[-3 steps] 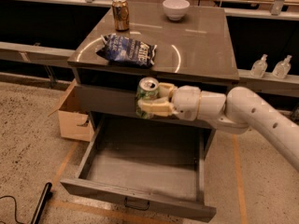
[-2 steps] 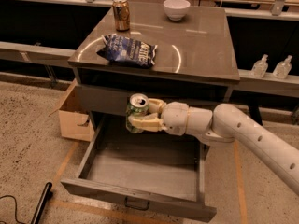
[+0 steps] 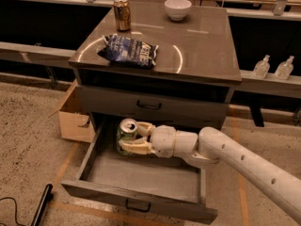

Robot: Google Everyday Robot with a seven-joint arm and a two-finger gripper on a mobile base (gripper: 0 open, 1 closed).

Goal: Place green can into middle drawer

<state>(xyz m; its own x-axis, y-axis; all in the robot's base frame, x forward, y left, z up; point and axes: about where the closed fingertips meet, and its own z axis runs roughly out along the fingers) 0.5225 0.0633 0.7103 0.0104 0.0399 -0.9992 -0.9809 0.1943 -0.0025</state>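
Low over drawer [image 3: 141, 175], hand [image 3: 129, 137] (clasping green can [image 3: 124, 132])

green can [image 3: 126, 130] 1 | gold-brown can [image 3: 122, 13] 1 | bowl [image 3: 178, 8] 1 | bag [image 3: 128, 51] 1 | bottles [image 3: 261, 66] [image 3: 285, 68] 2 | gripper [image 3: 133, 138] 1 over middle drawer [image 3: 146, 178]

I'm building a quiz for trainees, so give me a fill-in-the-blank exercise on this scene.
1. The gripper, shut on the green can, holds it at the back of the ___ middle drawer.
2. The handled drawer above is ___.
3. The white bowl stands on the cabinet ___.
Missing words: open; closed; top.
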